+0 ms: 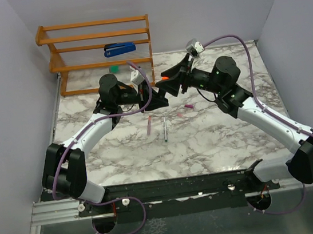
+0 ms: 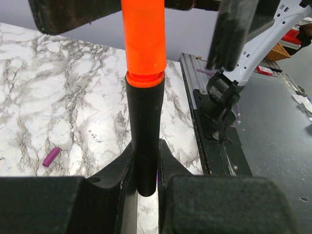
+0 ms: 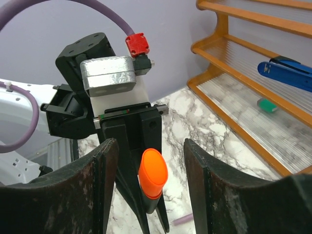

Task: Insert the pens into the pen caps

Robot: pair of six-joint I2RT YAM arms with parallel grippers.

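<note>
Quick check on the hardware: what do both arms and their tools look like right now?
Both arms have white links with bulky black joint housings. A purple cable runs along each. The left tool and right tool have matte black fingers. In the right wrist view, the left wrist carries a silver camera block and a red connector.

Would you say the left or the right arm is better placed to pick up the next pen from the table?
Right, probably. The right gripper stands open around the orange cap and holds nothing, while the left gripper is shut on the black marker. The pink pen and grey pen lie between both arms.
</note>
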